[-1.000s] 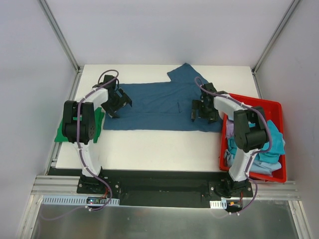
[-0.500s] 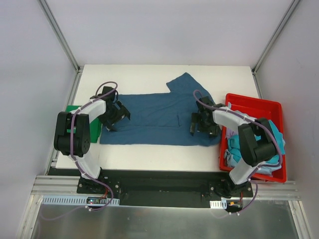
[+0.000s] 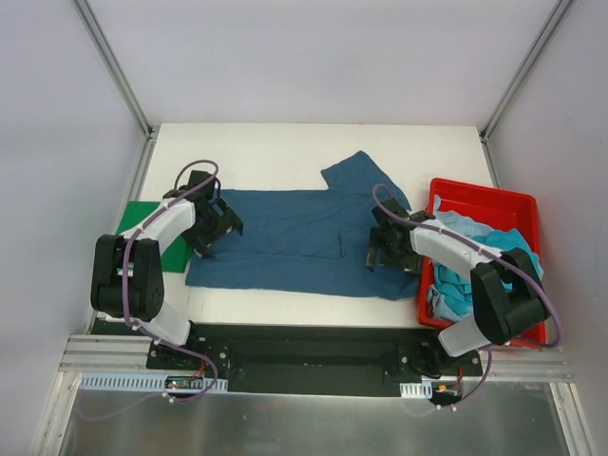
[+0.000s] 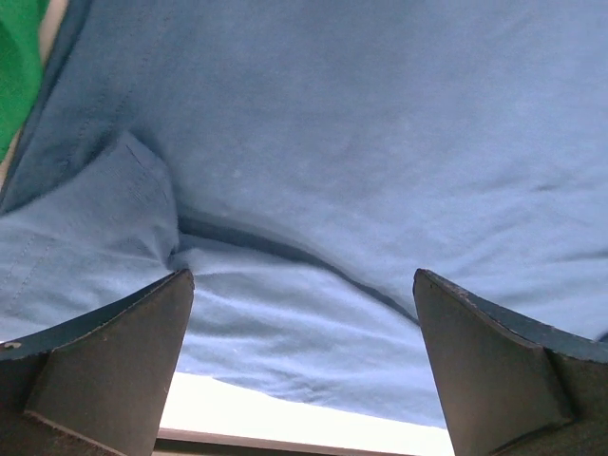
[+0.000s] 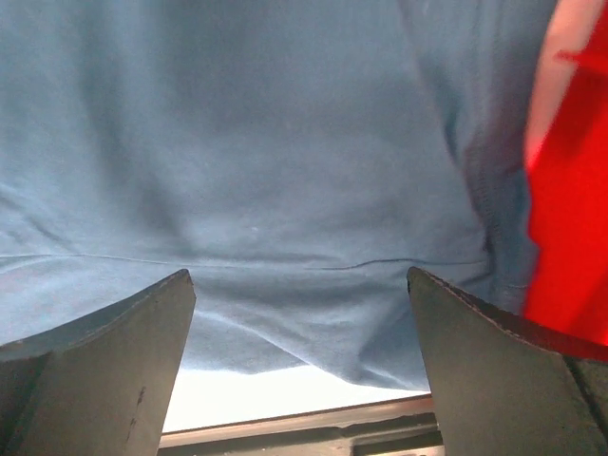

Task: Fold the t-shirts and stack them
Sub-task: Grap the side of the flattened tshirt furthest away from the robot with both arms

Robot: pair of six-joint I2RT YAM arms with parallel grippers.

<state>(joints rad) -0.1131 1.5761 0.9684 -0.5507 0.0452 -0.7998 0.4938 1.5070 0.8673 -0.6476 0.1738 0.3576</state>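
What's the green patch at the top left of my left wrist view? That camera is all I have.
Observer: A green t-shirt, lying flat at the left edge of the table.
Operator: And where is the other arm working?
Observer: The right gripper is open over the right end of the blue t-shirt, just beside a red bin.

The left arm partly hides the green t-shirt.
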